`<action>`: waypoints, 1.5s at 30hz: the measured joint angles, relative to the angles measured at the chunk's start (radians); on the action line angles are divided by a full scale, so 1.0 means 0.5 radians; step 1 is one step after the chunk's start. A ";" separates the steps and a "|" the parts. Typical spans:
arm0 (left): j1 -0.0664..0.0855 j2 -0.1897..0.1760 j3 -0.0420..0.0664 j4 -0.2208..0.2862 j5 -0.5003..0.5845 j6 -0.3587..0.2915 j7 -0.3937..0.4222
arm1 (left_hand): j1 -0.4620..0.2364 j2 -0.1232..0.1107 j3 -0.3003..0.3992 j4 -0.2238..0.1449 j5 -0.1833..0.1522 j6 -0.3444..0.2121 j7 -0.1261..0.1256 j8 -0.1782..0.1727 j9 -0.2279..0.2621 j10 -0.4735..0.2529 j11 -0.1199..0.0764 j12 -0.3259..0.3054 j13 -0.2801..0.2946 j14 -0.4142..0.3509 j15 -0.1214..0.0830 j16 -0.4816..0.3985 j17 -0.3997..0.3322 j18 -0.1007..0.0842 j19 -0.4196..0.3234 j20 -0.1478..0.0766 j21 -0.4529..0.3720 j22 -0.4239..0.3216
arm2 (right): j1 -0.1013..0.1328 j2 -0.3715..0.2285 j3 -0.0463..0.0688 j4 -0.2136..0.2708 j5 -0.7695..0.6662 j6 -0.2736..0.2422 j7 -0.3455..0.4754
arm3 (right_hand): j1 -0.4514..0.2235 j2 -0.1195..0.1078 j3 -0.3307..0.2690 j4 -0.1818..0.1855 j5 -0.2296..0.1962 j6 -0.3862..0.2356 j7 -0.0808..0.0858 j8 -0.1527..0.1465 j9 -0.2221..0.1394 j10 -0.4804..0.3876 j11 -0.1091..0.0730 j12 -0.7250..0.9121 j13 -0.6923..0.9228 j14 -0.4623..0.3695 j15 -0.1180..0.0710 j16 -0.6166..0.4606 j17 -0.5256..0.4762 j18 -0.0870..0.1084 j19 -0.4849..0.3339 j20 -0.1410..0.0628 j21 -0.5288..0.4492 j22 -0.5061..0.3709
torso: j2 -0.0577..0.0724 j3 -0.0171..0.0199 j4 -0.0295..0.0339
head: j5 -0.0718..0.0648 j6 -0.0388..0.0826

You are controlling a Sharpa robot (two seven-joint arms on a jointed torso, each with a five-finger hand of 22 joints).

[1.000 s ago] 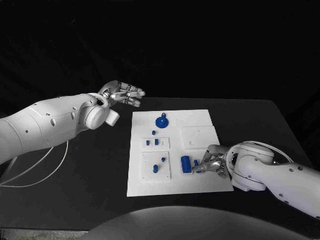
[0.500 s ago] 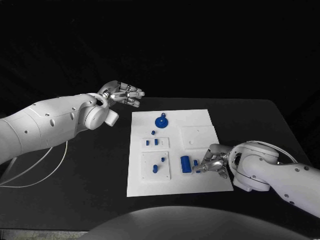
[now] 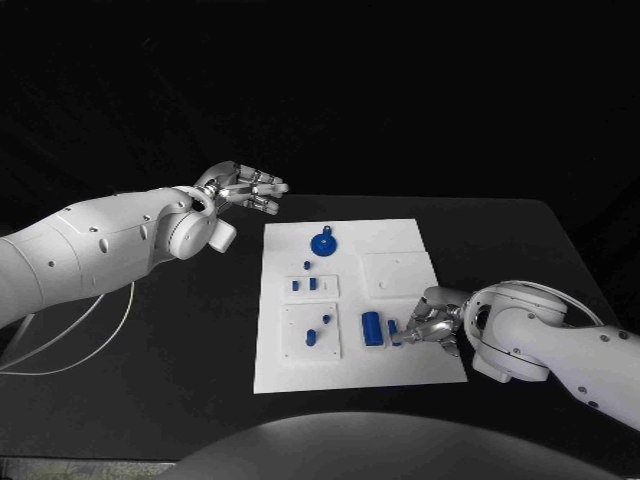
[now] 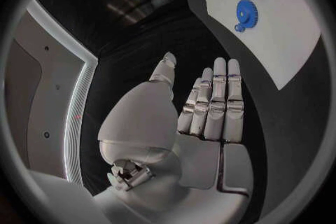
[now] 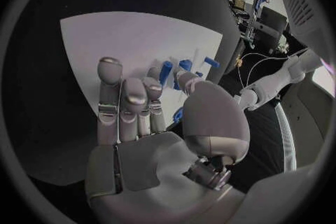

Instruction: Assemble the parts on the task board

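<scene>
Over the task board (image 3: pixel 407 370), right hand (image 3: pixel 424 328) hovers above a blue part (image 3: pixel 395 327).

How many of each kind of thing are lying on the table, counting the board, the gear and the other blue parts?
white task board: 1
blue gear: 1
other blue parts: 7 that show in the head view; the right robot hand may hide more
Total: 9
</scene>
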 measured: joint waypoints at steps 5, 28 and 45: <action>0.000 -0.001 0.000 0.000 -0.001 0.000 -0.001 | 0.000 0.000 0.007 0.007 0.000 0.000 0.000 0.000 0.000 0.000 0.000 0.000 0.000 0.000 0.000 0.000 0.000 0.000 0.000 0.000 0.000 -0.003 | -0.001 -0.013 0.001 0.000 0.012 0.029 0.014 | 0.040 0.038 0.021 -0.045 0.000 0.004 -0.004 0.000 -0.004 0.000 0.000 0.000 0.000 0.000 0.000 0.000 0.001 0.000 0.000 0.000 0.000 -0.001 | 0.000 0.0002 -0.001 | 0.002 0.000; 0.000 -0.004 0.000 -0.003 -0.005 0.005 -0.004 | 0.000 0.000 0.007 0.007 0.000 0.000 0.000 0.000 0.000 -0.007 0.007 0.000 0.000 0.000 0.000 0.000 -0.001 0.000 0.000 0.000 0.000 -0.004 | -0.005 0.026 0.010 -0.048 0.016 0.050 0.019 | 0.046 0.052 0.036 -0.046 0.000 0.025 -0.011 0.000 -0.014 0.000 0.000 0.000 0.002 -0.001 0.001 0.000 0.003 0.000 0.000 0.000 0.000 -0.006 | 0.000 -0.0004 0.000 | 0.005 0.000; 0.000 -0.004 0.000 -0.006 -0.006 0.013 -0.009 | 0.000 0.000 0.001 0.012 0.000 0.000 0.000 0.000 0.000 -0.007 0.007 0.000 0.000 0.000 0.000 0.000 -0.001 0.000 0.000 0.000 0.000 -0.004 | -0.006 0.064 0.015 -0.117 0.012 0.038 0.013 | 0.053 0.076 0.040 -0.060 0.000 0.028 -0.014 0.000 -0.014 0.000 0.000 0.000 0.004 0.005 -0.005 0.000 0.003 0.000 0.000 0.000 0.000 -0.006 | -0.001 -0.0013 0.001 | -0.002 0.000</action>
